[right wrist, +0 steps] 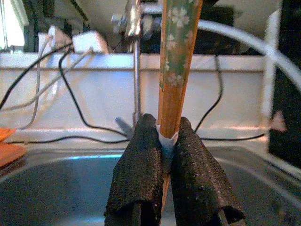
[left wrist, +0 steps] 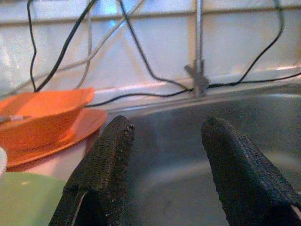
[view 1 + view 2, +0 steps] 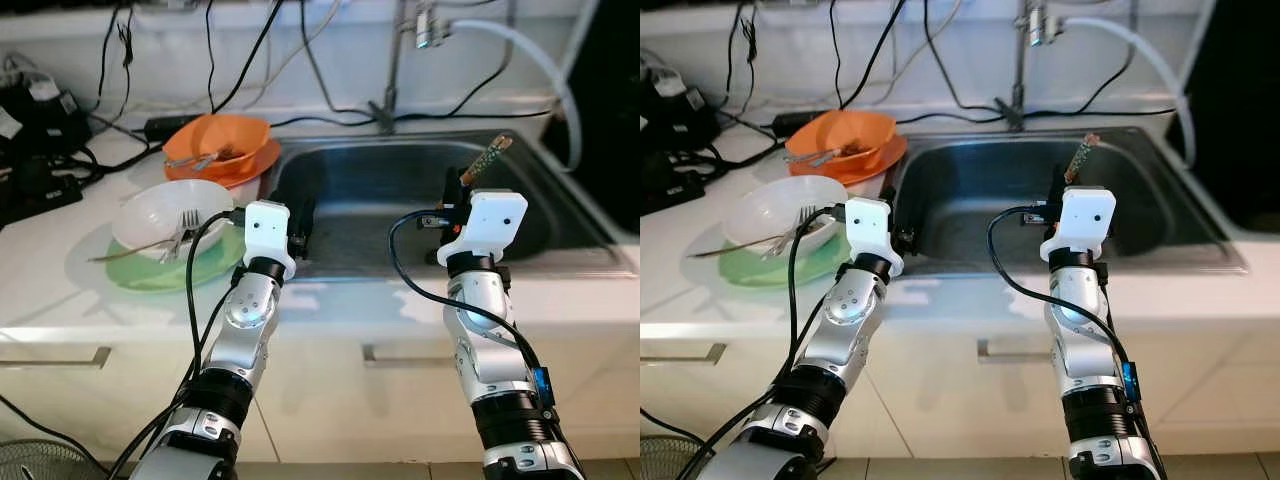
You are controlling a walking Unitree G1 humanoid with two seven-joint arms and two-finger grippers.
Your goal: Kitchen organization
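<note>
Our right gripper point(image 1: 162, 141) is clenched on a pair of wooden chopsticks point(image 1: 176, 66) with a green flowered band; the sticks pass between its two black fingers point(image 1: 136, 174) and rise past the fingertips, tilted slightly. From the head we see this gripper held over the steel sink point(image 3: 400, 215), just inside its near rim, with the chopsticks' patterned end point(image 3: 487, 160) pointing up and away toward the back right of the basin.

Our left gripper point(image 2: 164, 155) is released, its two fingers spread wide with nothing between them. It hovers at the sink's left near corner, just beside the counter edge.

On the white counter point(image 3: 60, 290) to the left of that gripper lies a green plate point(image 3: 150, 272) carrying a white bowl point(image 3: 165, 212), with a fork point(image 3: 185, 228) and another utensil resting in it. Farther back, touching the sink's left rim, an orange bowl point(image 3: 222, 140) sits on an orange plate point(image 3: 262, 160).

Behind the basin stands the faucet point(image 3: 392, 90), black cables point(image 3: 240, 80) trail along the back ledge, and a white hose point(image 3: 540, 70) curves down on the right.
</note>
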